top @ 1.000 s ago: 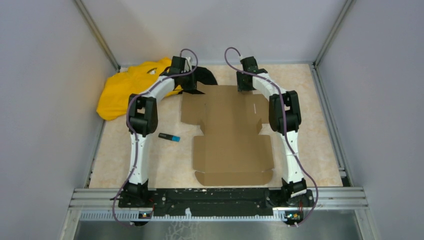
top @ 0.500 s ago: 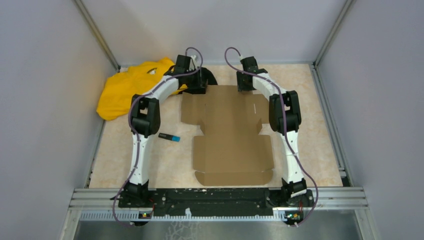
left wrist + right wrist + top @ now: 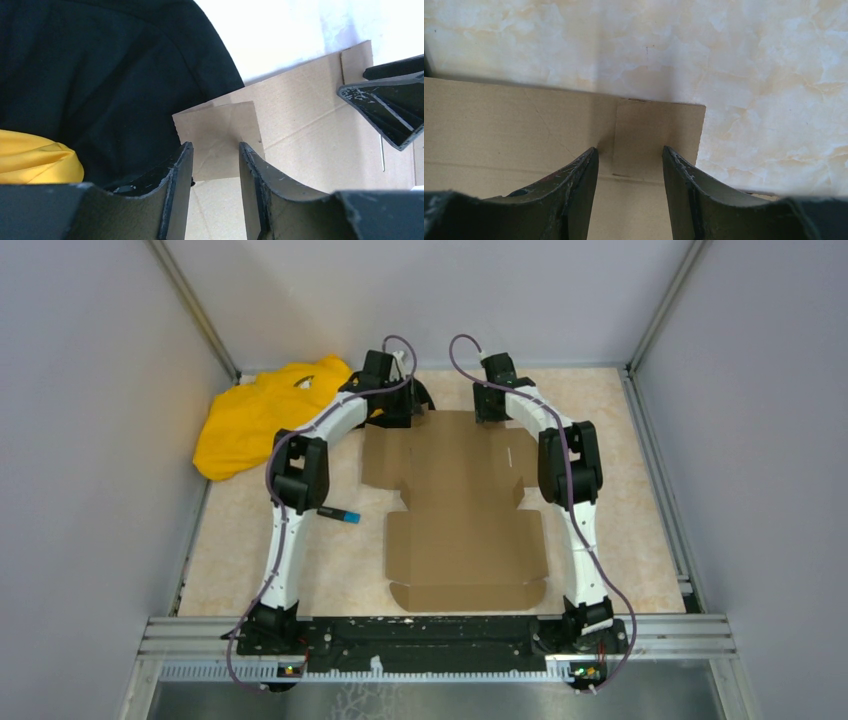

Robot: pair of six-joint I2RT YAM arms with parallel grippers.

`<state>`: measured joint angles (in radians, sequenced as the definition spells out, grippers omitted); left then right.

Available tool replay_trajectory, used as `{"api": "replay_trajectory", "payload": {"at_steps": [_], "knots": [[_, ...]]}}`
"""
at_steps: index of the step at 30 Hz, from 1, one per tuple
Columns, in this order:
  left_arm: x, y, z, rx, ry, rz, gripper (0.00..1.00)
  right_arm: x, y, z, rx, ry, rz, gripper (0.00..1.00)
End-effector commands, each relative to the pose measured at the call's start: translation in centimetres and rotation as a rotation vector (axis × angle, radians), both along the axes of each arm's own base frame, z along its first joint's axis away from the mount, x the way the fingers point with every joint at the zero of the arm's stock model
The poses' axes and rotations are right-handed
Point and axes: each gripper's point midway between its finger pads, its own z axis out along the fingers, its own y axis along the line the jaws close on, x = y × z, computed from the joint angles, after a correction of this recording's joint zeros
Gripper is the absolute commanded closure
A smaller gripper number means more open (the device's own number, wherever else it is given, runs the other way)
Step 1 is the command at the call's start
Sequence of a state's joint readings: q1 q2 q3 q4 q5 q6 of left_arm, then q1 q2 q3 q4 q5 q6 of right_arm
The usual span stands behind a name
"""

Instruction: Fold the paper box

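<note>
Left hand (image 3: 215,146) is spread, fingers apart with a gap between them and nothing pinched. It's hanging right over a small corner flap (image 3: 220,135) at the far left of the paper box (image 3: 465,510). That flap looks creased and tipped up a bit, not flat like the rest.

Right hand (image 3: 629,150) is spread too, also holding nothing, sitting over the matching small flap (image 3: 659,135) at the far right corner.

The box itself is just a flat brown cut-out sheet, lying unfolded in the middle of the worktop (image 3: 620,490), near edge close to the rail where the arms are bolted.

Room-wise, the left corner is cramped. A black cloth (image 3: 100,75) comes right up to the cardboard's far edge there, and a yellow cloth (image 3: 255,415) is bunched just past it toward the left wall. On the right side it's bare marble-look surface beyond the flap's edge, so there's loads of space. A little black-and-blue marker thing (image 3: 340,514) lies left of the sheet, near it but not touching.
</note>
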<state>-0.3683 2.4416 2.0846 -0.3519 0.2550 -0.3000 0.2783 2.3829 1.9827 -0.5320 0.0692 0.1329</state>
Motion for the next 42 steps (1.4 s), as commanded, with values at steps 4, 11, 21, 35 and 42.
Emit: {"api": "replay_trajectory", "payload": {"at_steps": [4,11,21,35,42], "knots": [[0.3,-1.4,-1.0,0.005,0.010,-0.009,0.56,-6.9,-1.4,-7.4,-0.034,0.317,0.001,0.50],[0.2,-1.3,-1.9,0.043,0.024,0.013,0.57,-6.6,-1.5,-6.9,-0.047,0.313,-0.004,0.50],[-0.6,-1.8,-3.7,0.121,0.054,0.025,0.57,-6.9,-1.2,-7.0,-0.072,0.321,-0.002,0.50],[-1.6,-1.0,-6.1,0.379,0.029,0.073,0.57,-7.4,-0.7,-7.4,-0.074,0.334,0.004,0.50],[-2.2,-0.4,-6.9,0.478,0.018,0.090,0.58,-7.7,-0.5,-7.7,-0.070,0.340,0.005,0.50]]}}
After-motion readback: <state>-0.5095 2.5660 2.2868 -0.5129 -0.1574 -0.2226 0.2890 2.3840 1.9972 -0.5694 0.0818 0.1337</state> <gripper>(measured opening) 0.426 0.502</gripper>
